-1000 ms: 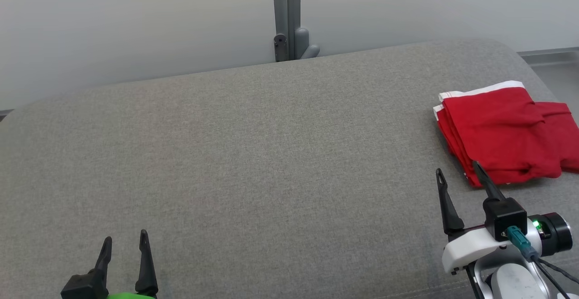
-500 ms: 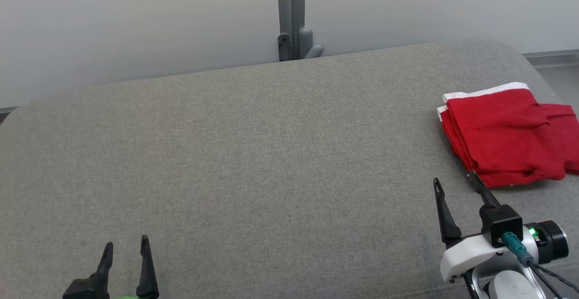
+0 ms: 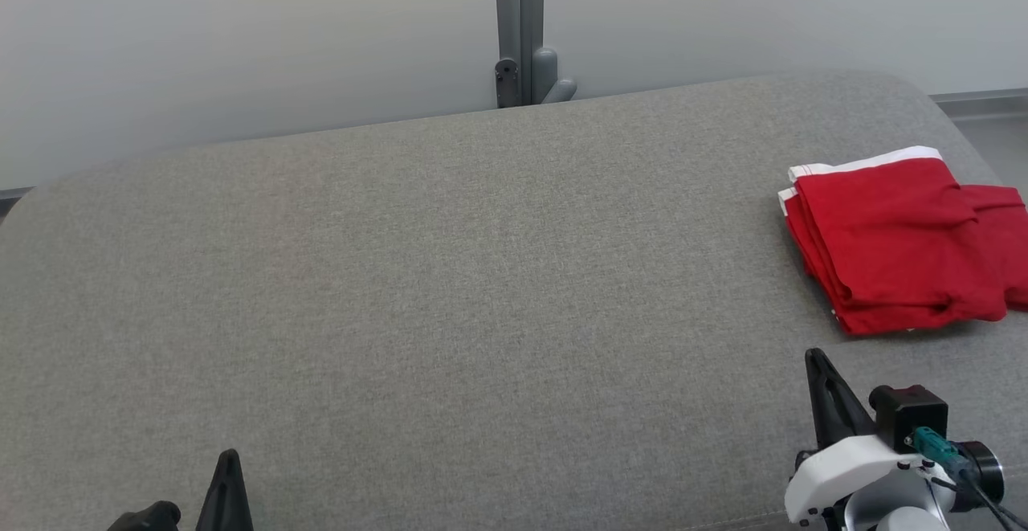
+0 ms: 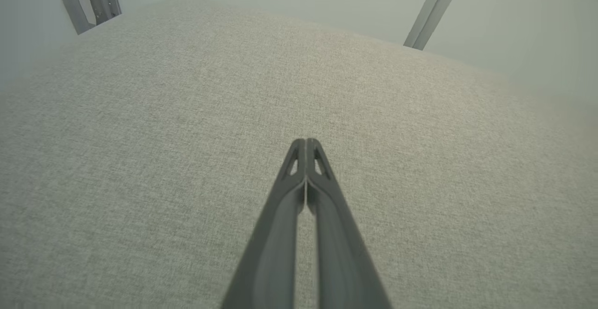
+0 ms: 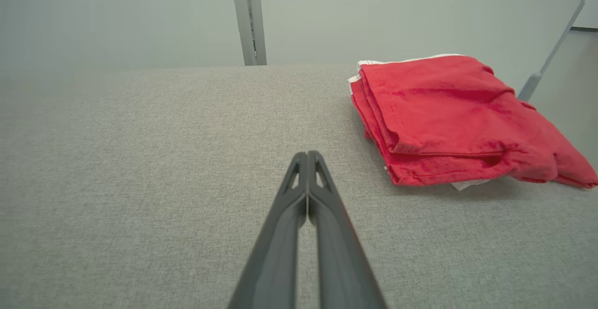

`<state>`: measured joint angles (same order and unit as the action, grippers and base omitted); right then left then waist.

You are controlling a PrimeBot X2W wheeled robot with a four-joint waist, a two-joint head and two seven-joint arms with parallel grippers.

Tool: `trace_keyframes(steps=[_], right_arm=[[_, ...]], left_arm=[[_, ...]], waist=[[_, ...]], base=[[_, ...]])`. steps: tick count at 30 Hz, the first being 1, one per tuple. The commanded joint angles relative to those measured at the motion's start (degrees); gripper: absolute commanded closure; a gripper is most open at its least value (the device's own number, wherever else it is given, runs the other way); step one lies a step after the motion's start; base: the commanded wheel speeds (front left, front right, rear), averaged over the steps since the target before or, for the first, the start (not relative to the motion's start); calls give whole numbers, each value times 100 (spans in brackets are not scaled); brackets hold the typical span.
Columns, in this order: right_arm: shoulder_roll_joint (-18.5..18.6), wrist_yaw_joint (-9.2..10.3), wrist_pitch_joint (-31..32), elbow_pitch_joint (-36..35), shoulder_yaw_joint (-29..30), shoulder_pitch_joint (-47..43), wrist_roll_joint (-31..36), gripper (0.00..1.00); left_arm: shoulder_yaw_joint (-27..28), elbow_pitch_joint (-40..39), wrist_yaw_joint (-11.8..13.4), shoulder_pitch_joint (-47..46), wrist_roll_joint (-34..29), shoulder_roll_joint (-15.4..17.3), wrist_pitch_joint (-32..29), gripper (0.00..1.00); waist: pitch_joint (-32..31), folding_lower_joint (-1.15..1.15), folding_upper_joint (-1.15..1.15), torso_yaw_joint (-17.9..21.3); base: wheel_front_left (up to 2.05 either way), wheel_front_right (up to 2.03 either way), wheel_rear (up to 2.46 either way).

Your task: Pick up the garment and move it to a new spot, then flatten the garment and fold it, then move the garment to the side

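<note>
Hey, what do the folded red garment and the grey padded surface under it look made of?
Folded red garment with a white edge: soft matte cloth, probably a cotton knit, judging by its limp creases and rounded folds.
Grey padded surface: matte woven upholstery fabric, heathered, with a fine visible weave; its rounded corners suggest padding underneath.

- Soft, even light is falling from overhead in my head view; the grey cushion (image 3: 450,274) is showing its weave plainly, and nothing is glaring.
- The red garment (image 5: 444,112) is throwing just a thin, soft shadow along its near edge.
- My wrist cameras are bending the scene: the metal post (image 4: 430,12) is leaning and the cushion's far edge is curving.
- That far edge is fading into pale haze against the wall (image 4: 514,28).
- Near each lens, my left gripper (image 4: 306,141) and right gripper (image 5: 307,154) are looking soft and smeared.
</note>
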<state>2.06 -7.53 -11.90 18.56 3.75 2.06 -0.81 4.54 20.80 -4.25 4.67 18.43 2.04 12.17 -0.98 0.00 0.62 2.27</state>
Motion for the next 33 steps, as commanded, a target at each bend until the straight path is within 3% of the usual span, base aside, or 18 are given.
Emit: trace_keyframes(steps=[1,21,33], right_arm=[[27,3,44,-108,22,141,-287,100],[47,4,501,-298,50,157,-2746,100],[57,4,732,-350,93,186,-3814,100]], left_arm=[[22,-118,-27,-151,225,23,-33,100],[40,-343,-113,-369,2208,45,-507,100],[60,-424,-148,-475,3080,56,-728,100]], waist=[[1,0,-4,-2],[22,0,-15,-43],[32,0,-20,-64]], base=[[0,0,0],[0,0,0],[0,0,0]])
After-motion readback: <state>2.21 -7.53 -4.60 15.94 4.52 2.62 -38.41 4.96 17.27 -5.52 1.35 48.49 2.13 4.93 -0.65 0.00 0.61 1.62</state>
